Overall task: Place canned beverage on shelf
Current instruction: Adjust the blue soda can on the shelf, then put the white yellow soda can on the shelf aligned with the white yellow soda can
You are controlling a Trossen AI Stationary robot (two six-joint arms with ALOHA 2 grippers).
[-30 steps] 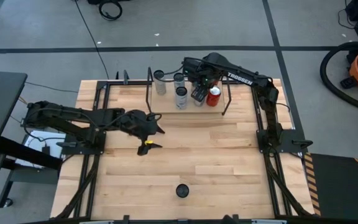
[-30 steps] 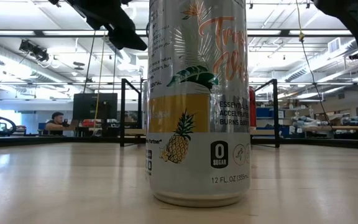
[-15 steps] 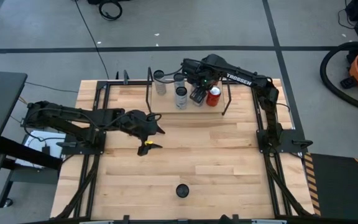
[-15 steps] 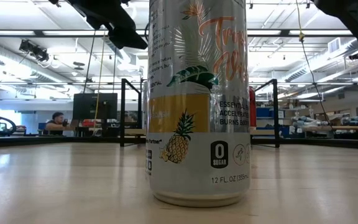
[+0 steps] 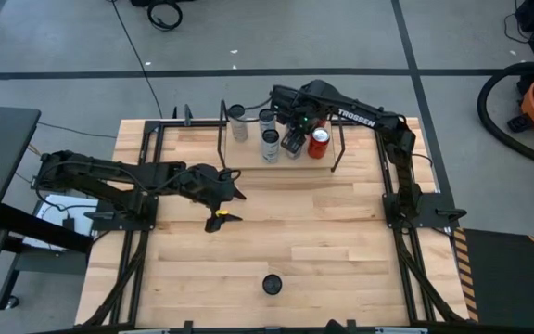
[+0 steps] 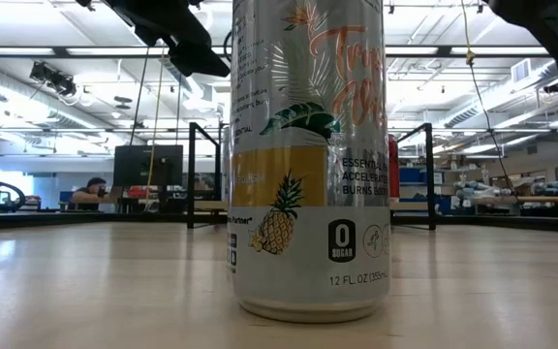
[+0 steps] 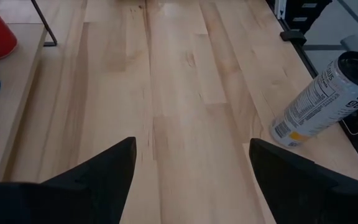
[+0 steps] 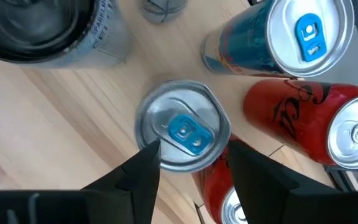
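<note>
Wide bare surface (image 5: pixel 295 232) in the middle; one pineapple can (image 5: pixel 272 284) alone near the front edge. At the back edge, shelf (image 5: pixel 281 148) crowded with cans (red can (image 5: pixel 319 144) rightmost). Right hand (image 8: pixel 188 163) above the shelf, fingers (image 8: pixel 143 171) spread either side of a blue-tab can (image 8: pixel 182 133), apparently touching it. Left hand (image 7: pixel 188 168) over the surface's left-centre, spread wide, empty.
</note>
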